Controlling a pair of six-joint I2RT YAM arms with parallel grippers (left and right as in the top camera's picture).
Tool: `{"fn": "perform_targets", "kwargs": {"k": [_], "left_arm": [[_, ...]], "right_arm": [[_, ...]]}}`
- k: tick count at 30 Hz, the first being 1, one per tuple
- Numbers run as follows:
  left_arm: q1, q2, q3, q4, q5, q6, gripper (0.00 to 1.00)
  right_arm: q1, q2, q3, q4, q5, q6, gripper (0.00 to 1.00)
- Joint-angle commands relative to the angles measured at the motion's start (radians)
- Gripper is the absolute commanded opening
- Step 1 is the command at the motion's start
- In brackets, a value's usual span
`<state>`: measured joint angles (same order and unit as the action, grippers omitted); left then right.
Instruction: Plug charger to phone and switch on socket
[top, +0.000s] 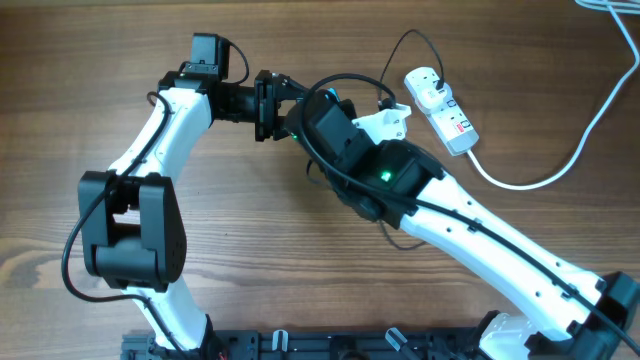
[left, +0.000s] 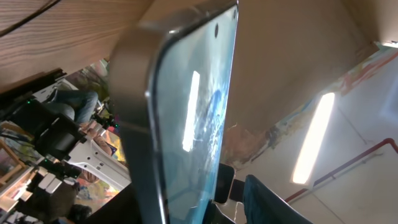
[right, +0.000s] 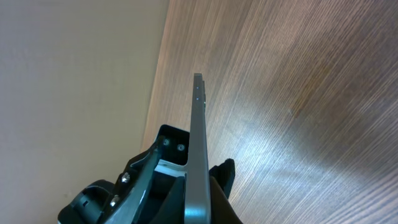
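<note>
Plugging-in looks underway: right gripper (right: 193, 163) clenched on the flat turquoise-screened phone (left: 205, 143), left gripper (top: 272, 105) half open, whether closing untellable; next, the thin black charger cable (top: 400, 45) must be fetched and seated.

I can read no text, brand or number on any of my feeds; the phone (left: 199, 137) screen in the left wrist view gives me only glare and blue swirls; the socket (top: 445, 105), at two o'clock overhead, carries red marks too small to make out.
</note>
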<state>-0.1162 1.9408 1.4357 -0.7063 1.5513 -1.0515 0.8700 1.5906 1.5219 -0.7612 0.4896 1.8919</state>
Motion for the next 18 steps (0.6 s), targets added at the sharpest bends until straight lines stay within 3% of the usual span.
{"fn": "perform_targets", "kwargs": {"k": [1,14,18], "left_arm": [[-0.006,-0.026,0.012,0.000,0.026,-0.004,0.49],[-0.005,-0.026,0.012,0.000,0.025,-0.005,0.39],[-0.005,-0.026,0.012,0.000,0.025,-0.005,0.29]], "right_arm": [[0.003,0.009,0.015,0.016,0.006,0.023,0.05],[0.003,0.011,0.015,0.045,-0.029,0.052,0.04],[0.003,0.011,0.015,0.043,-0.030,0.051,0.06]]}}
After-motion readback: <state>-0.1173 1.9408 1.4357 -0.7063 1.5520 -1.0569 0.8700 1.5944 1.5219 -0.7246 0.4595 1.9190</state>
